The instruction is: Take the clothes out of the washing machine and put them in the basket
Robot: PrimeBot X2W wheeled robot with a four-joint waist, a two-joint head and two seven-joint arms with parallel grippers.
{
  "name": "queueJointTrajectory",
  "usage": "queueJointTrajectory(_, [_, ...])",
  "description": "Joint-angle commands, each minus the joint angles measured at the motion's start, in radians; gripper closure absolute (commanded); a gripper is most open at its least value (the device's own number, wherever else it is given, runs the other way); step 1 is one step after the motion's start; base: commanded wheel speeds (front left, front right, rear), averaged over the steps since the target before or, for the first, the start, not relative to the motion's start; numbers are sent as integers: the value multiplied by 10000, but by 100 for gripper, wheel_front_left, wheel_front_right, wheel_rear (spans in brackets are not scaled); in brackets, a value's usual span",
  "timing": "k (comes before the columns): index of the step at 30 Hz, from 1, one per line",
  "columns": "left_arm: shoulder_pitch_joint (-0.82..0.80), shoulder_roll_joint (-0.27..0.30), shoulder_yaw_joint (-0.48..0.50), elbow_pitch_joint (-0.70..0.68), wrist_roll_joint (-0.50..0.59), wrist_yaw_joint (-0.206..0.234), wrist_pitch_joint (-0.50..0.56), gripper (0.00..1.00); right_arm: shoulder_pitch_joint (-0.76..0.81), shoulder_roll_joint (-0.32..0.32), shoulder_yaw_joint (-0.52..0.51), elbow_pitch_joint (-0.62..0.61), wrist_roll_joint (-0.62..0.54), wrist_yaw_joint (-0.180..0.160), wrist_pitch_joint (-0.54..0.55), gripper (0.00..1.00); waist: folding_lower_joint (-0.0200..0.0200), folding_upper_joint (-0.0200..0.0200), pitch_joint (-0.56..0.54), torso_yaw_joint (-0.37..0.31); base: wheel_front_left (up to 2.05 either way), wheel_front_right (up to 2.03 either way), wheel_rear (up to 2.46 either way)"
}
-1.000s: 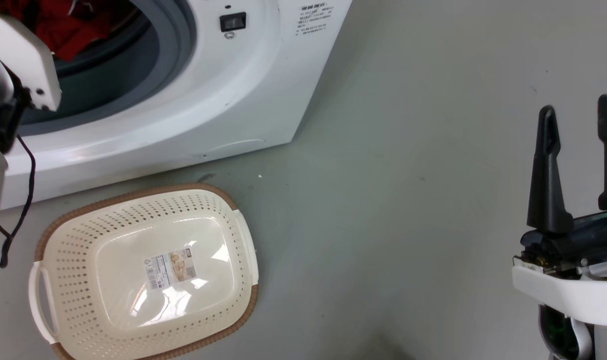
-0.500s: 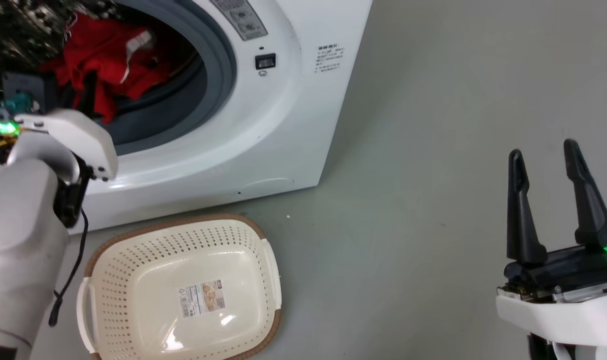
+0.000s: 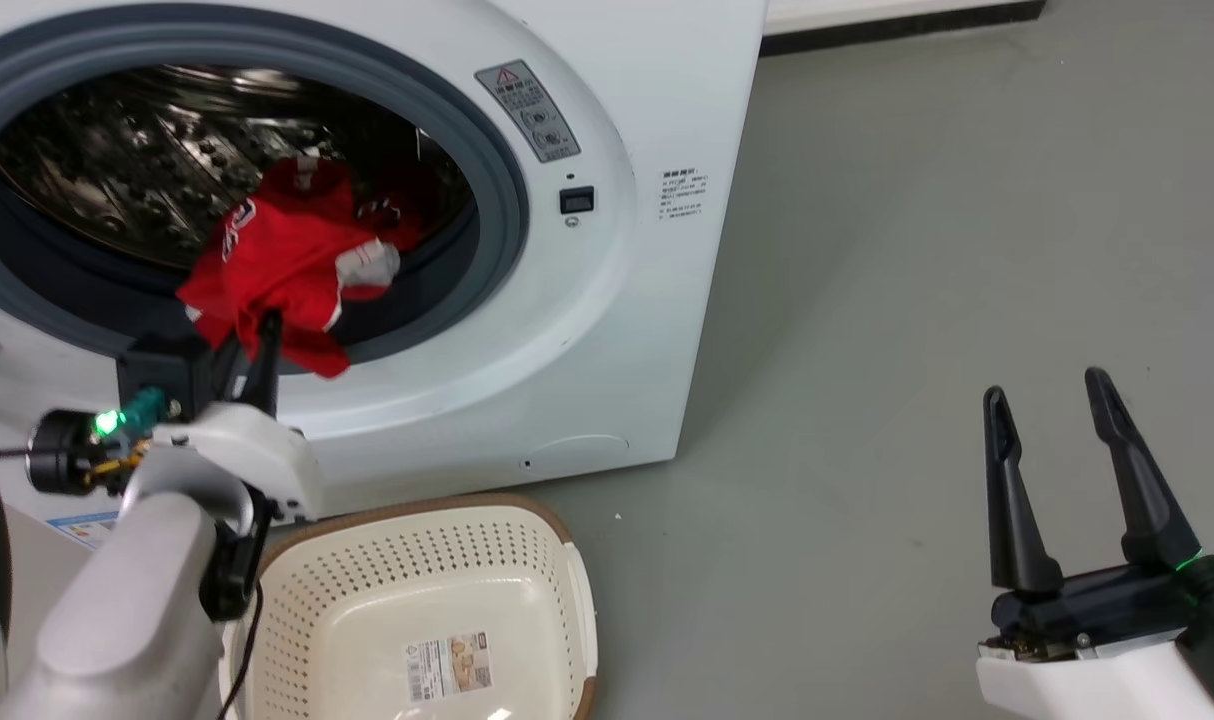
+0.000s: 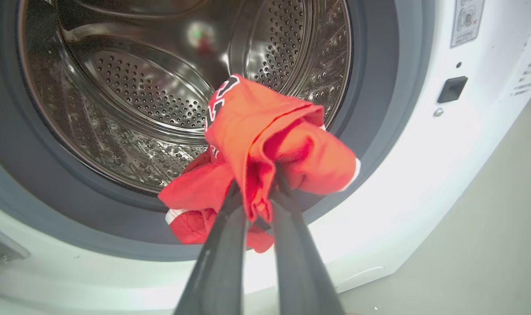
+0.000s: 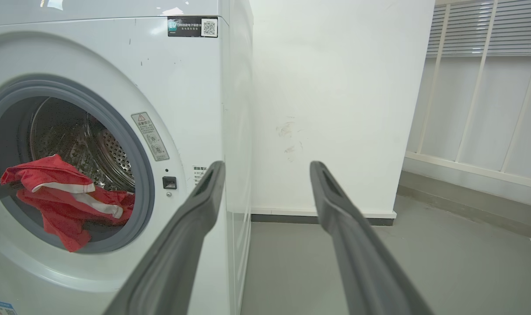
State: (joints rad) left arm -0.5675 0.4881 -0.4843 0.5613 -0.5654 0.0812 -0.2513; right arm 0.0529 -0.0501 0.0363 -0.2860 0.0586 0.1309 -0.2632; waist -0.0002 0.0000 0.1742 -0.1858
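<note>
1. Down by the robot's base, the basket (image 3: 570, 590) sits on the grey floor (image 3: 867, 300), just before the washing machine (image 3: 607, 330).
2. Well apart on the right, the right gripper (image 3: 1047, 388) hovers with its fingers spread.
3. The left gripper (image 4: 256, 186) is clamped on the red clothes (image 4: 256, 131), which hang over the porthole's lower rim.
4. Behind them lies the perforated drum (image 4: 130, 92).

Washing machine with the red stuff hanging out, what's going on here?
The robot is unloading laundry. Its left claw is shut on the red clothes, holding them at the open porthole of the washing machine. The basket sits on the floor just in front, no clothes in the part that shows. The right claw is open, idle off to the side.
</note>
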Motion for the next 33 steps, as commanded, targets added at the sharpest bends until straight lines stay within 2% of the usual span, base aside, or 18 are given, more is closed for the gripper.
queueJointTrajectory(1, [152,-38,16,-85,1,56,-80,100,124,-2,0,24,-94,-3,-24,0,2,0,-208,95,0,0,0])
queueJointTrajectory(6, [1253,-36,61,-899,-68,406,-102,100,455,-1,-13,182,-178,-3,-24,0,2,0,-673,183,0,0,0])
queueJointTrajectory(16, [3093,-167,-186,-2066,-162,837,-119,100,900,-1,-81,365,-297,-3,-24,0,2,0,-1200,322,0,0,0])
queueJointTrajectory(23, [4109,-463,-699,-2207,-271,812,-3,100,1154,-1,-98,511,-328,-3,-24,0,2,0,-1521,318,0,0,0])
queueJointTrajectory(33, [4715,-784,-1144,-1117,-463,476,64,100,1067,-1,-51,550,-351,-3,-24,0,2,0,-1515,97,0,0,0])
